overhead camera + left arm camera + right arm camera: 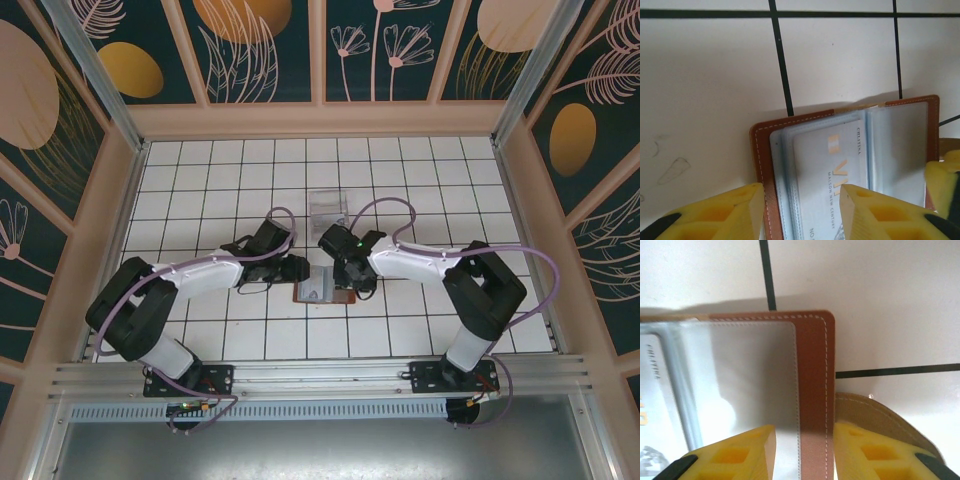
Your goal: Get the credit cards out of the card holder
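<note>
Fingers (pixel 715 217) of the left gripper (pixel 802 190), yellow and blocky, stand apart and clamp nothing. One tip sits at the 9 o'clock edge of the card holder (pixel 900 145), by its stitched brown border, and the other sits over the credit card (pixel 827 165). Whether the tips press down I cannot tell. Seen from above, this gripper comes in at the holder's 10 o'clock.

The card holder lies spread open and flat on the white tiled table (pixel 200 190), midway between the two arms, blue-grey inside up. The pale card, with gold lettering, is tucked in a clear sleeve on the left page. The right page shows a glossy clear sleeve. At 12 o'clock from the holder, well apart, sits a clear plastic tray (pixel 328 210).

The right gripper (pixel 804 429) reaches in from 2 o'clock. Its yellow fingers are likewise parted, straddling the stitched brown border at the holder's 3 o'clock edge. One tip is over the clear sleeve, the other over the tan closing tab (pixel 885 420) that juts past that edge onto the tile. Nothing is pinched between them, though contact with the leather cannot be judged.
</note>
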